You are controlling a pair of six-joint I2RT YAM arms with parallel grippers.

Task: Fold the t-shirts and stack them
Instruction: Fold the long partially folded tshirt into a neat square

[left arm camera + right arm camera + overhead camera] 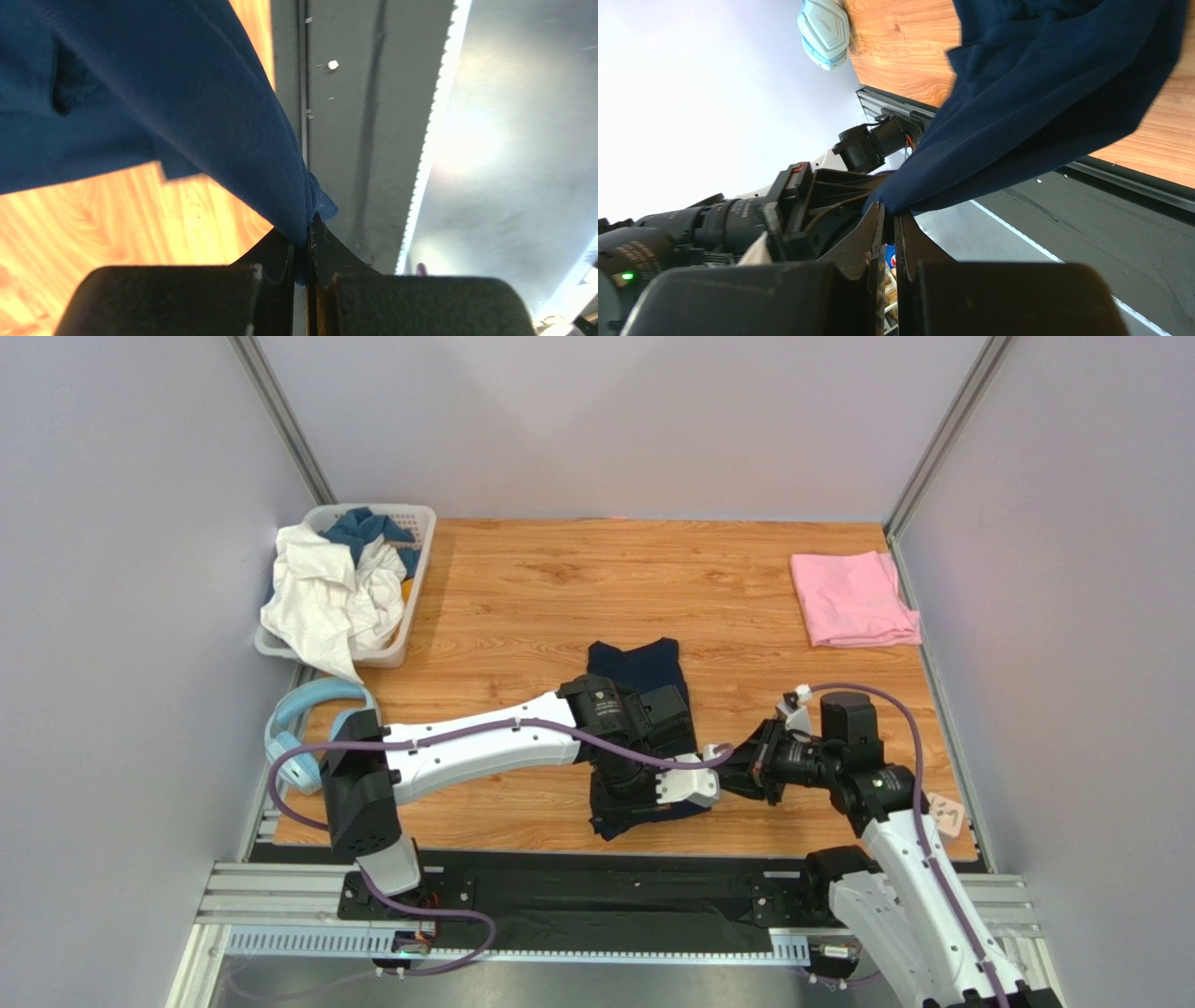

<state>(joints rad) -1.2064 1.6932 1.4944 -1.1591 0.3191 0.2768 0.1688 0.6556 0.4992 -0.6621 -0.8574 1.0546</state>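
Observation:
The dark navy t-shirt (638, 672) lies at the table's middle, its near part lifted and bunched under my arms. In the left wrist view my left gripper (307, 241) is shut on a corner of the navy cloth (175, 91), which hangs over the wood and the black front rail. My right gripper (889, 213) is likewise shut on a navy edge (1032, 91), with the left arm right behind its fingers. From above, the left gripper (692, 787) and right gripper (737, 763) almost meet near the table's front. The pink t-shirt (853, 598) lies folded at the back right.
A white basket (421, 546) with white and blue cloths stands at the back left. Light-blue headphones (302, 728) lie at the left edge, also seen as headphones (823, 24) in the right wrist view. Grey walls close in three sides; a black rail (561, 875) runs along the front.

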